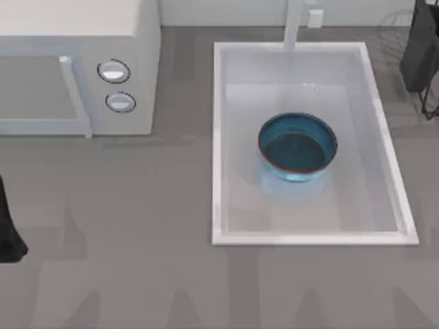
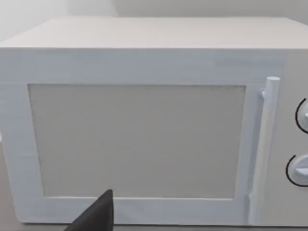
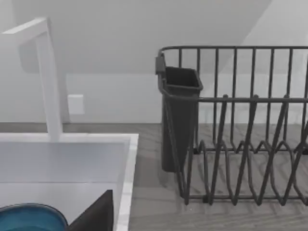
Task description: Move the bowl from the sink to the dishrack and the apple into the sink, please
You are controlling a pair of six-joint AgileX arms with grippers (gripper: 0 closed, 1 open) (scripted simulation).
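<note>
The blue bowl with its reddish-brown rim stands upright in the middle of the white sink, and its edge also shows in the right wrist view. The dark wire dishrack stands to the right of the sink, at the top view's far right corner. The apple is out of view. My left gripper is parked at the table's left edge, facing the microwave. A dark part of my right gripper shows near the sink's right rim, between bowl and dishrack.
A white microwave with two knobs and a door handle stands at the back left and also appears in the left wrist view. The white faucet post rises at the sink's back rim. Grey tabletop lies in front.
</note>
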